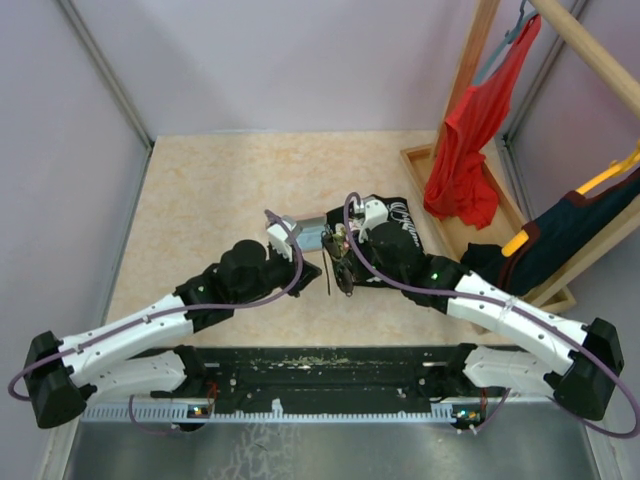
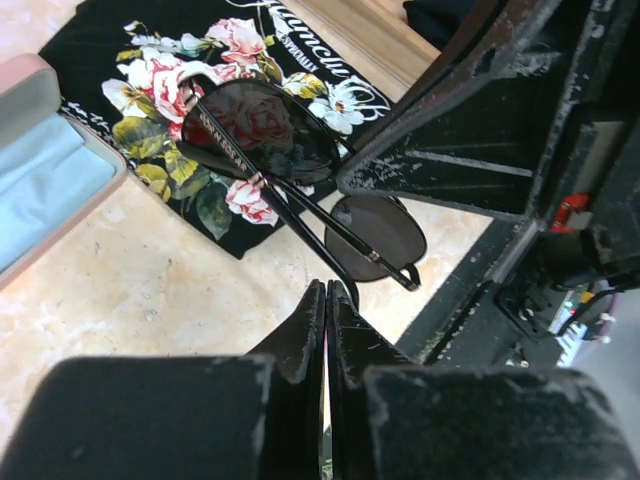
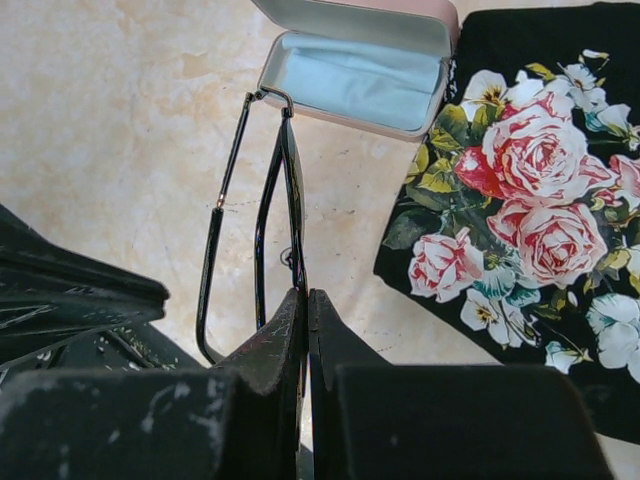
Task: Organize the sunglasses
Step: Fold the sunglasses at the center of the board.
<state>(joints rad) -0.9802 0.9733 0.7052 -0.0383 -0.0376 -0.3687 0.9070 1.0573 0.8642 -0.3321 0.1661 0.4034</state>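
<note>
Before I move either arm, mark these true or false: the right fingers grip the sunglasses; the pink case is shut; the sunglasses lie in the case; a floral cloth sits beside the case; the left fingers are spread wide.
1. The right fingers are clamped on the sunglasses. True.
2. The pink case is shut. False: its lid is up and the light-blue lining shows.
3. The sunglasses lie in the case. False: they are outside it, held in the right fingers.
4. A black floral-print cloth lies beside the case. True.
5. The left fingers are spread wide. False: they are pressed together.
</note>
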